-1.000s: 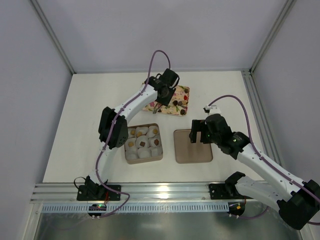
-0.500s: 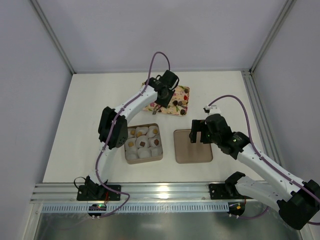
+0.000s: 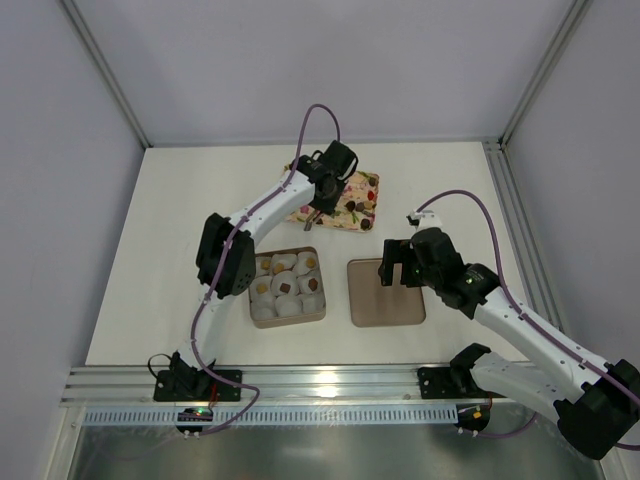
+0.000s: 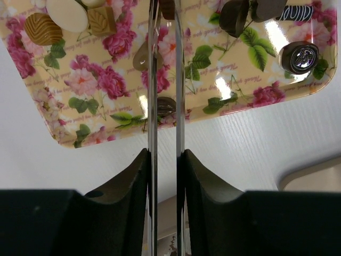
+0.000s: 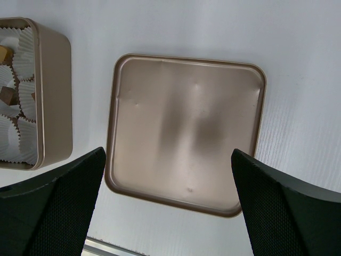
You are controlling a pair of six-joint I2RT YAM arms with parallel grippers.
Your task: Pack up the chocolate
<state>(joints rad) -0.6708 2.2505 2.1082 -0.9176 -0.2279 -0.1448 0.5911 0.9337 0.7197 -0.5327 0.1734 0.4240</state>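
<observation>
The floral tray [image 4: 101, 112] [image 3: 362, 207] holds loose chocolate: a tan ribbed piece [image 4: 42, 28], a gold leaf-shaped one [image 4: 101, 20], a dark heart [image 4: 233, 16] and a dark round one [image 4: 300, 56]. My left gripper [image 4: 166, 5] [image 3: 315, 212] reaches over the tray. Its thin metal blades stand close together, with a dark brown chocolate piece [image 4: 167, 7] between them at the top edge of the left wrist view. The square brown box [image 3: 319, 300] [image 5: 53, 96] holds white paper cups, a few with chocolates [image 3: 285, 286]. My right gripper [image 5: 168, 154] [image 3: 395, 272] hangs open above the box lid [image 5: 184, 128].
The lid [image 3: 386, 292] lies flat just right of the box. Bare white table surrounds the tray, box and lid. Metal frame posts and grey walls border the table at the back and sides.
The left gripper's blades have drawn closer together over the tray, and its tip has barely moved. The right arm has not moved.
</observation>
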